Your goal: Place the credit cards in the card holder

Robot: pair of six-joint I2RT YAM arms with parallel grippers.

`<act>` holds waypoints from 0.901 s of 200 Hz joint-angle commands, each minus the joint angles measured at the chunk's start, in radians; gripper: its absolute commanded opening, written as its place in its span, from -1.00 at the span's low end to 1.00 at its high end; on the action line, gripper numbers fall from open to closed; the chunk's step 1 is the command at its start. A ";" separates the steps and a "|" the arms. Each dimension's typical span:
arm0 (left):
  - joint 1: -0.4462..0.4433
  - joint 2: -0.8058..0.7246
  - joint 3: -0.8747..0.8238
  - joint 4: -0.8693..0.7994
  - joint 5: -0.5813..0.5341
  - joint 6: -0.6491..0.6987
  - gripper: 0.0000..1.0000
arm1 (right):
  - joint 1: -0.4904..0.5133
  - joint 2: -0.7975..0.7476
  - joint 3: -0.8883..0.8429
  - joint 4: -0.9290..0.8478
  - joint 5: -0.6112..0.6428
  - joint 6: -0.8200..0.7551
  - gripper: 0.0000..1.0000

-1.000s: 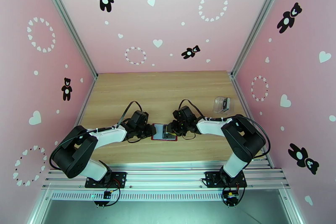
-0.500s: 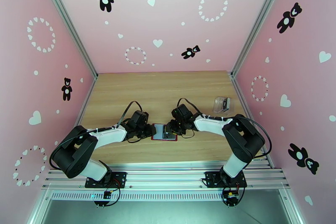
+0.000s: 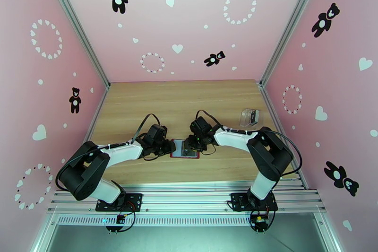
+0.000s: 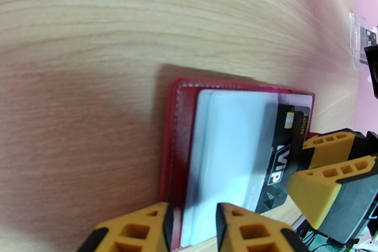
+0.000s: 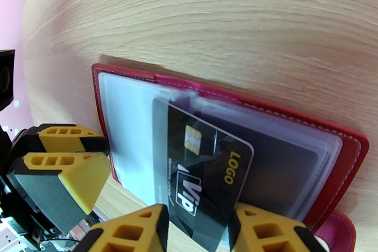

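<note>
A pale wood-grain worktop [image 3: 141, 106] with a flat, matte surface. A small red card holder [image 3: 180, 147] lies open and flat on it, near the front edge and about midway across, its pale clear sleeves facing up. Well apart from it, toward the far right side, a small clear plastic box [image 3: 249, 117] sits on the wood.
</note>
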 commanded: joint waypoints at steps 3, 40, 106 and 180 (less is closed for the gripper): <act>-0.011 0.016 0.011 -0.039 -0.014 0.015 -0.37 | 0.016 0.033 0.046 -0.044 0.014 -0.018 -0.20; -0.014 0.015 0.011 -0.040 -0.012 0.017 -0.37 | 0.039 0.065 0.095 -0.067 0.017 -0.028 -0.20; -0.016 0.004 0.010 -0.040 -0.013 0.018 -0.37 | 0.075 0.109 0.154 -0.071 0.009 -0.018 -0.20; -0.016 -0.012 0.003 -0.038 -0.011 0.014 -0.37 | 0.088 0.135 0.165 -0.022 -0.034 0.004 -0.24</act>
